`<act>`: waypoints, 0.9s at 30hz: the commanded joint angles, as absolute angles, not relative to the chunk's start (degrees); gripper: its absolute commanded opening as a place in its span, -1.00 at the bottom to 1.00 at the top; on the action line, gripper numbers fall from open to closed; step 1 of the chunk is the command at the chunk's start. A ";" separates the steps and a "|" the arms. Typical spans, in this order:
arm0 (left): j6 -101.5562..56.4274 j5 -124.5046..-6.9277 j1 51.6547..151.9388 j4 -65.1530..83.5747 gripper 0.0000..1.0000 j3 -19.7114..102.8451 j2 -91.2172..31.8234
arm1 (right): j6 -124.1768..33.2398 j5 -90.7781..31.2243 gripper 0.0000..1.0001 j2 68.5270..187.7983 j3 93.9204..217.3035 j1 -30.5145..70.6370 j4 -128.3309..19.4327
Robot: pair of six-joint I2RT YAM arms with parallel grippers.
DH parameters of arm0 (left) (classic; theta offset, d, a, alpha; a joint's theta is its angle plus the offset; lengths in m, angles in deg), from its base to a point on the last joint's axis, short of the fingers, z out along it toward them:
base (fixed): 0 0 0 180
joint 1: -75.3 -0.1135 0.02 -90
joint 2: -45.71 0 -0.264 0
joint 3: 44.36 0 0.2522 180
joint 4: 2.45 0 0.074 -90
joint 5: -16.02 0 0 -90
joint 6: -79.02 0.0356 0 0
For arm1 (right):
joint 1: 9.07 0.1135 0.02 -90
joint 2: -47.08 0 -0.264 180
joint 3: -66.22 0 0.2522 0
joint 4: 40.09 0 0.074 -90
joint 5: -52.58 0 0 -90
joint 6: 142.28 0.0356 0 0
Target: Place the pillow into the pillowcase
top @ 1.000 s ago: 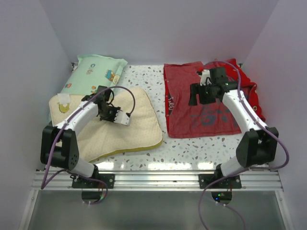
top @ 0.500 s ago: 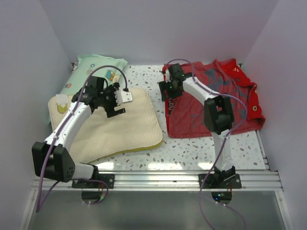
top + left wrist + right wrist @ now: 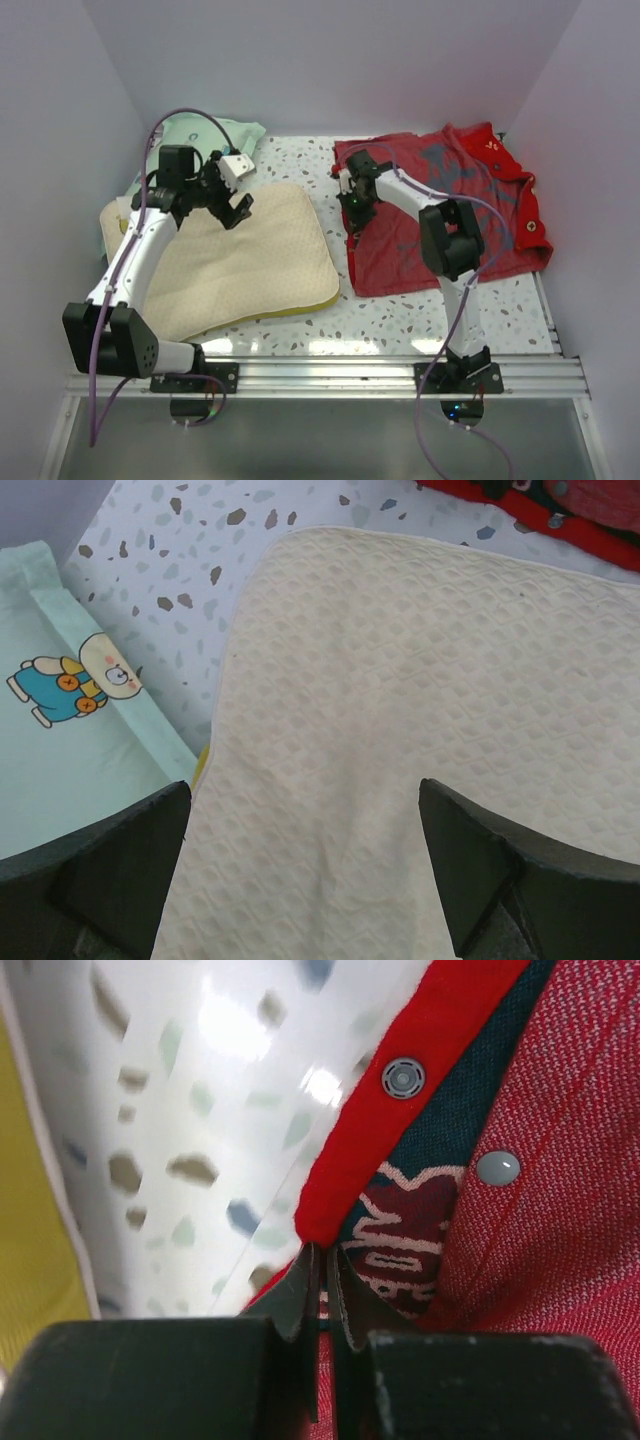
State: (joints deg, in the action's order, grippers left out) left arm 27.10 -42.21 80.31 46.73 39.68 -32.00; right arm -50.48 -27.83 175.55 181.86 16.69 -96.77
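Pillow [image 3: 250, 260]: cream-yellow with a dimpled cover, lying flat on the left half of the speckled desk [image 3: 400, 305]; its far-left part is just beside the mint-green cartoon-print pillow [image 3: 218, 133].
Pillowcase [image 3: 480, 215]: red and rumpled, spread over the right half of the desk, apart from the pillow with a strip of bare desk between them.
Left tool [image 3: 310, 880]: fingers spread wide with nothing between them, hanging above the pillow's far edge, near the mint-green cartoon-print pillow.
Right tool [image 3: 320, 1280]: fingertips pinched together on the pillowcase's red hem at its left edge, close to two round snap buttons [image 3: 403, 1078].
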 commanded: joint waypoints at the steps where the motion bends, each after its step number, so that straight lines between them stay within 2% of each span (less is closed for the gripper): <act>1: 24.17 -41.02 78.38 43.39 1.00 41.55 -30.93 | -57.81 -22.04 -1.00 172.88 175.09 20.37 -110.09; 5: 25.57 -39.70 77.32 45.23 1.00 41.03 -30.93 | -64.39 -18.79 -1.00 167.50 165.43 22.04 -116.58; 8: 26.81 -37.42 76.88 46.56 1.00 40.06 -30.76 | -70.45 -17.47 -0.97 164.95 163.39 22.57 -124.13; 11: 29.18 -34.96 76.79 48.57 1.00 39.62 -30.93 | -70.40 -19.92 -0.52 161.00 163.82 22.23 -123.83; 12: 29.44 -33.82 76.79 49.10 1.00 39.36 -31.02 | -69.34 -21.06 -0.16 157.33 164.35 21.96 -122.60; 14: 31.19 -32.67 76.79 51.03 1.00 38.83 -31.02 | -66.02 -22.21 0.08 154.58 167.49 21.78 -119.35; 19: 38.66 -28.89 76.79 56.66 1.00 35.85 -29.88 | -60.99 -28.16 0.13 151.67 172.09 21.87 -114.68; 20: 39.11 -29.06 76.70 56.93 1.00 35.49 -29.62 | -61.07 -29.58 0.23 152.11 172.00 21.96 -114.15; 23: 38.59 -29.85 76.79 56.49 1.00 34.53 -29.09 | -61.25 -33.54 0.26 154.92 170.69 22.05 -113.28; 27: 35.34 -31.87 76.62 54.65 1.00 35.23 -28.04 | -61.16 -36.01 0.19 157.47 168.31 22.14 -109.93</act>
State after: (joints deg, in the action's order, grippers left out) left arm 36.11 -32.35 77.19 55.54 34.61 -30.82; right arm -62.22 -31.61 154.83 170.32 21.94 -112.16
